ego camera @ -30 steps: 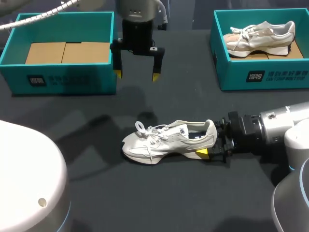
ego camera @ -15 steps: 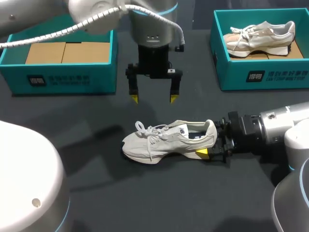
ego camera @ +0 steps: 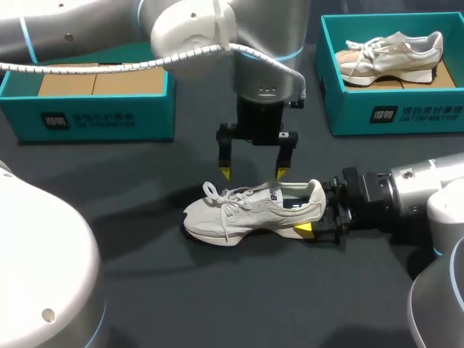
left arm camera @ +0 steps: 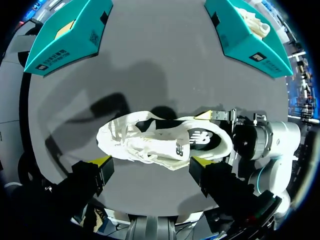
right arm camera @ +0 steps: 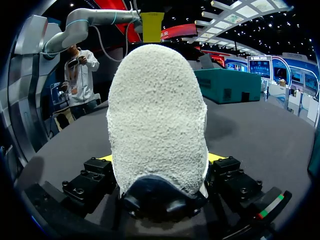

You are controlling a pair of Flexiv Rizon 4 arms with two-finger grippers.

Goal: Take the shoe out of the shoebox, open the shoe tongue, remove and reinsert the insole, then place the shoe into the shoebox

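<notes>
shoe [ego camera: 250, 208] heel hides most of the right fingers [ego camera: 304, 230].

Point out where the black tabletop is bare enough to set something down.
Bare: the black tabletop strip nearer than the white lace-up sneaker, and between it and the left teal shoebox. Crowded: the sneaker, left gripper above, right gripper clamping its heel.

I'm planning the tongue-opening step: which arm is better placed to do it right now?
The left arm. Its open jaws hang just over the shoe, by the laces. The right arm has its jaws clamped on the heel, likely steadying it.
</notes>
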